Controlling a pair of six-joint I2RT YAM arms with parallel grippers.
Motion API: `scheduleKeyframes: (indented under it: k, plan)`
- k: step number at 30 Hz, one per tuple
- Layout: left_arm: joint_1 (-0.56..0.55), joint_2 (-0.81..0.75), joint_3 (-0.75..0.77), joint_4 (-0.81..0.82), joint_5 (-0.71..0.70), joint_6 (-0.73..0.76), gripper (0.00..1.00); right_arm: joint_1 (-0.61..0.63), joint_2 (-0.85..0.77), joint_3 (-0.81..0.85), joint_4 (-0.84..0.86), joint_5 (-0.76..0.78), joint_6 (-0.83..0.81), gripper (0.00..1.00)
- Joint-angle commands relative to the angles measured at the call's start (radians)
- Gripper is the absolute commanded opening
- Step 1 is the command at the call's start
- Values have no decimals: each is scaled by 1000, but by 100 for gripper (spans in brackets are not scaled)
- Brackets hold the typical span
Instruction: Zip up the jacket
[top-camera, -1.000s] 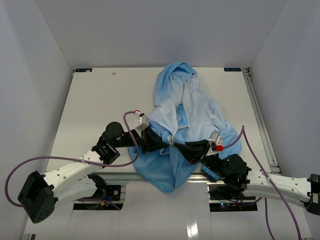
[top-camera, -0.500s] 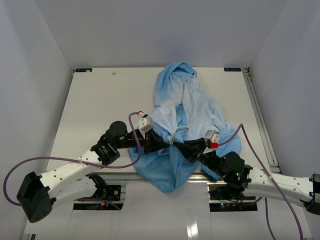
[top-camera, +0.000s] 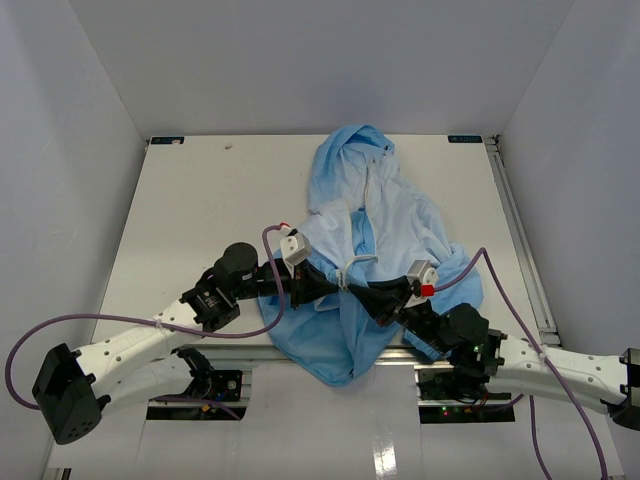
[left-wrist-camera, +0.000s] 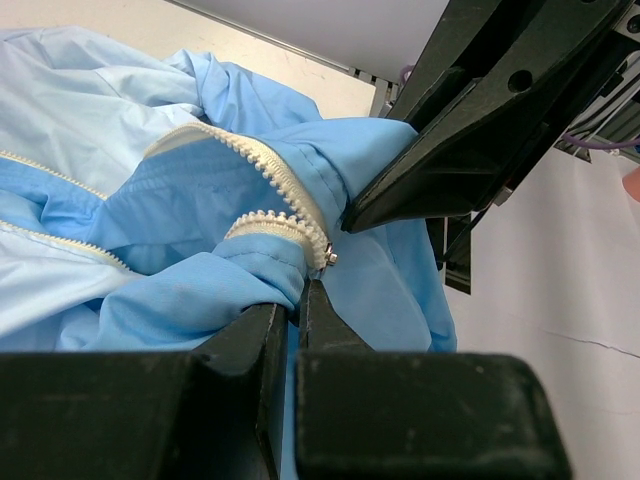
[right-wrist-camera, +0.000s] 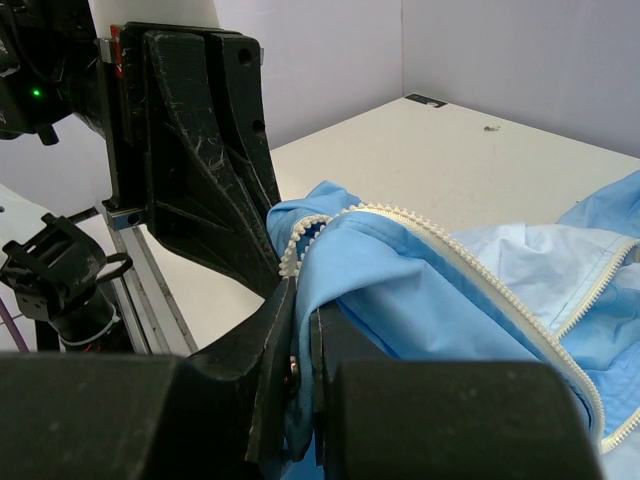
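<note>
The light blue jacket (top-camera: 375, 215) lies on the table, hood at the far side, its hem hanging over the near edge. Its front is open, with a pale zipper strip (left-wrist-camera: 275, 165) on each edge. My left gripper (top-camera: 335, 285) is shut on the jacket's lower front edge beside the zipper's end (left-wrist-camera: 325, 258). My right gripper (top-camera: 355, 290) faces it tip to tip and is shut on the other front edge (right-wrist-camera: 330, 300), beside its zipper teeth (right-wrist-camera: 300, 245). Both grippers hold the fabric bunched together and lifted.
A metal rail (top-camera: 520, 240) runs along the table's right edge. White walls enclose the table on three sides. The arms' cables (top-camera: 270, 250) loop above the jacket's lower part.
My left and right grippers have stayed almost still, keeping the two held edges close together. The jacket's bulk has not moved.
</note>
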Motion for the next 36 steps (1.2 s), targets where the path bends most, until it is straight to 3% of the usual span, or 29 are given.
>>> scheduleKeyframes:
  k: [1, 21, 28, 36]
  plan:
    - [-17, 20, 38, -58, 6, 27, 0, 1, -7, 86, 103, 27, -11, 8]
    - [-51, 61, 59, -79, -2, 40, 0, 1, 31, 105, 95, 16, 11, 8]
    - [-51, 15, -8, 22, 28, -32, 0, 1, 61, 89, -9, 18, 83, 15]
    - [-50, 84, -143, 134, 111, -170, 0, 1, 70, -16, -65, 74, 226, 14]
